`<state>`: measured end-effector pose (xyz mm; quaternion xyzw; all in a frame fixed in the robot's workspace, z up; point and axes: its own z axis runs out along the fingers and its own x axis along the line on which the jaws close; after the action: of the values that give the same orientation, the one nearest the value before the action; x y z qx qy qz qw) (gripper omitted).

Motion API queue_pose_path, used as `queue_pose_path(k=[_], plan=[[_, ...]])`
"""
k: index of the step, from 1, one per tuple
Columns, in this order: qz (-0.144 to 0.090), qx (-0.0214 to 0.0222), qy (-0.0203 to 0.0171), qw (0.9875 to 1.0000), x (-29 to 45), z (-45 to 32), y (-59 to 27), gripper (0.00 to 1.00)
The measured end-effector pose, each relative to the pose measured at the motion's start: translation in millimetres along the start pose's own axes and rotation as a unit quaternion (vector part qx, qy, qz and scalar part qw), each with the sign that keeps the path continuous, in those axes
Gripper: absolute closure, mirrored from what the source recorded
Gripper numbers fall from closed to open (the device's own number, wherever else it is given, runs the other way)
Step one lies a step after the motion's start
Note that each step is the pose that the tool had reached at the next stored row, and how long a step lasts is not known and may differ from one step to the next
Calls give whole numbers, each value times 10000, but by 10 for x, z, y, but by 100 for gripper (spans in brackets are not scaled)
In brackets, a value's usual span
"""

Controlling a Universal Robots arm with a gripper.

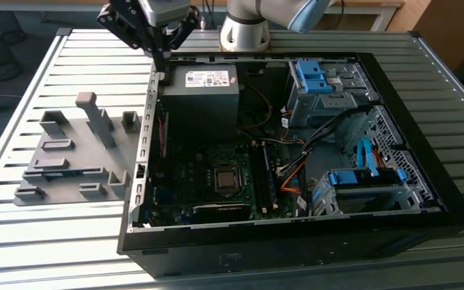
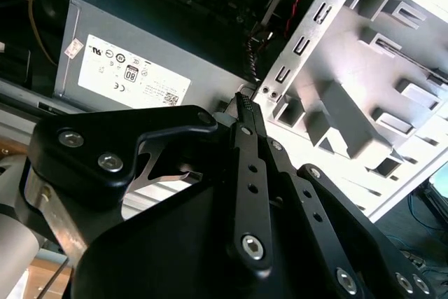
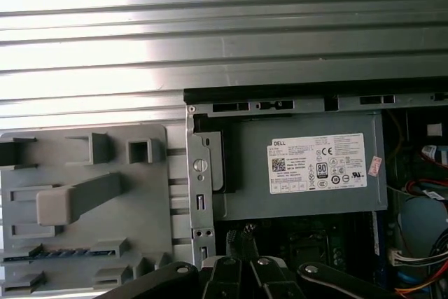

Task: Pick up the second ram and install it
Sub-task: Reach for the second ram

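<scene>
Gripper (image 1: 160, 60) fingers closed together, nothing held; it hangs over the computer case (image 1: 296, 238) corner by the power supply (image 1: 203, 84). Second ram (image 3: 63, 251) lies slotted in the grey fixture (image 3: 150, 204), toward its edge away from the case.

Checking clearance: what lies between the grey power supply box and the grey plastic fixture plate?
The black computer case's slotted silver wall stands there, in the first wrist view.

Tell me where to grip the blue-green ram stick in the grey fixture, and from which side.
Grip the ram stick along its exposed long edge, near mid-length, pinching across its two flat faces. Come straight down from above: it seems to stand on edge in a slot of the grey fixture, whose blocks flank it, so only that edge is free.
</scene>
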<state>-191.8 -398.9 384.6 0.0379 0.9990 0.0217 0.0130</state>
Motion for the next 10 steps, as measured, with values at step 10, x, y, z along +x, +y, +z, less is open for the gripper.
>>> queue_pose_path(k=[10], plan=[[0,0,0,10000,33,4,-3,89]])
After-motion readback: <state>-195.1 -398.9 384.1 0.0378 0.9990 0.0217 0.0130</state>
